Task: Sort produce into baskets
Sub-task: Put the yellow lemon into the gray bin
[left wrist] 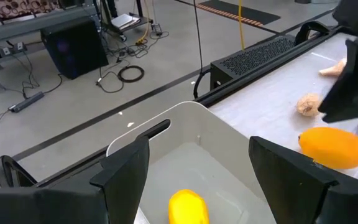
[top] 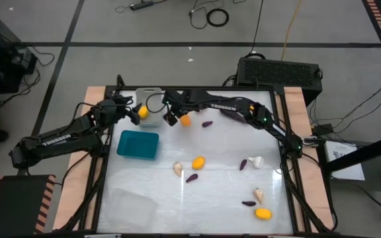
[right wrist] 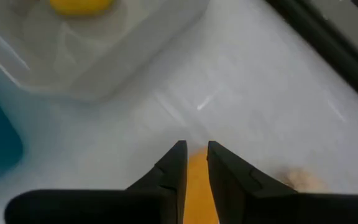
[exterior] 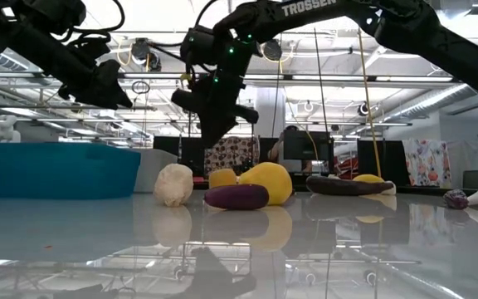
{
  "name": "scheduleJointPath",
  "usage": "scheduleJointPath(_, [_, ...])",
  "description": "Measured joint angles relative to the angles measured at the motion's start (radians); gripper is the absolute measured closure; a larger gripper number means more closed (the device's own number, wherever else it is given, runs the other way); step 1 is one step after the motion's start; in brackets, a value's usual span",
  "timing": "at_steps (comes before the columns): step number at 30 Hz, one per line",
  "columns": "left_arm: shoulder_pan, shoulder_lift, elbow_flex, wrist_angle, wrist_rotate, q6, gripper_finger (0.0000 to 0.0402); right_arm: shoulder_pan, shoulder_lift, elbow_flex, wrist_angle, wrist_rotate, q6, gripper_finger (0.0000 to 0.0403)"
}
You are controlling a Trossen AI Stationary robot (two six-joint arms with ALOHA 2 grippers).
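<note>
Right claw [right wrist: 196,163] nearly closed over yellow fruit [right wrist: 197,186]; left claw [left wrist: 197,168] open above grey bin [left wrist: 216,134].

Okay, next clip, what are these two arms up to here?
They are sorting toy produce into bins. The left gripper hangs open over the light grey bin, where one yellow fruit already lies. The right gripper is just beside that bin, its fingers nearly closed above another yellow fruit. The teal bin looks empty, and more fruits, garlic bulbs and eggplants lie scattered on the table.
</note>
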Motion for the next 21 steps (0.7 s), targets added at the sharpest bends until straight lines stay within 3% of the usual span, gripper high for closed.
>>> scheduleJointPath(4, [0.0,0.0,0.0,0.0,0.0,0.001,0.0118,0.001,0.006,-0.006,-0.034,0.001,0.026,0.0315])
scheduleJointPath(13, [0.0,0.0,0.0,0.001,0.0,0.005,0.0118,-0.008,0.021,-0.01,-0.081,0.017,0.102,0.0177])
scheduleJointPath(17, [0.0,0.0,0.0,0.002,0.0,0.005,0.0118,-0.004,0.021,-0.01,-0.115,0.093,0.123,0.012])
scheduleJointPath(21, [0.0,0.0,0.0,0.002,0.0,0.005,0.0118,-0.005,0.022,-0.01,-0.151,0.1,0.155,0.0076])
